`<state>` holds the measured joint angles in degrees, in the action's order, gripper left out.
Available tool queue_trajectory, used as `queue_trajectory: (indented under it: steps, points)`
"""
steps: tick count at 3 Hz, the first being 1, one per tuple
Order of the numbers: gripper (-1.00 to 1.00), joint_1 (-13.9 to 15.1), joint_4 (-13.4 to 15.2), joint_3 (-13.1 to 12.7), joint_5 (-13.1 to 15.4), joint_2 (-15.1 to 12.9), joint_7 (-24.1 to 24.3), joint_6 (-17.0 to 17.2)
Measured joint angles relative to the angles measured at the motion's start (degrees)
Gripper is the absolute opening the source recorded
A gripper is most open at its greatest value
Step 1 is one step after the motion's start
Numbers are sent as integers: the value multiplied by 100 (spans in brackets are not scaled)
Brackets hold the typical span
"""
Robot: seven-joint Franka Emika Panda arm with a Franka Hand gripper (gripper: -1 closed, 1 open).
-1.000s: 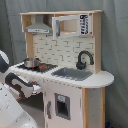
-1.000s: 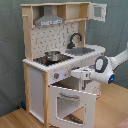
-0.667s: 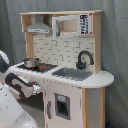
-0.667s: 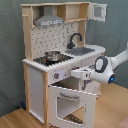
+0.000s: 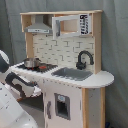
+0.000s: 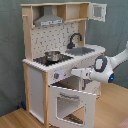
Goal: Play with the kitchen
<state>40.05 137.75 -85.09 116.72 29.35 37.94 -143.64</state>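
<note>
The toy kitchen (image 5: pixel 75 30) of white panels and light wood fills both exterior views. On its hob a steel pot (image 6: pixel 51 55) stands, also visible as the steel pot (image 5: pixel 31 62) in the first exterior view. The black faucet (image 5: pixel 84 59) arches over the grey sink (image 5: pixel 73 74). A range hood (image 6: pixel 50 21) hangs at the top. The oven door (image 6: pixel 70 102) is swung half open, tilted outward. My gripper (image 6: pixel 74 73) reaches in from the second exterior view's right, just above the oven door, close to the knob panel (image 6: pixel 59 75). My white arm (image 5: pixel 19 84) shows at the first exterior view's lower left.
A cupboard with an open door (image 6: pixel 98 11) sits at the kitchen's top. A white lower door (image 5: pixel 62 106) with a dark inset faces the first exterior view. Wooden floor (image 6: pixel 15 119) lies around the base, and grey curtains (image 6: pixel 10 50) hang behind.
</note>
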Motion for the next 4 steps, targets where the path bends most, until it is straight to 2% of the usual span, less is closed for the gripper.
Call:
queue_trajectory:
  steps: [4]
  points:
    - [-100,-58,-71,193,-1,0,2357,-419]
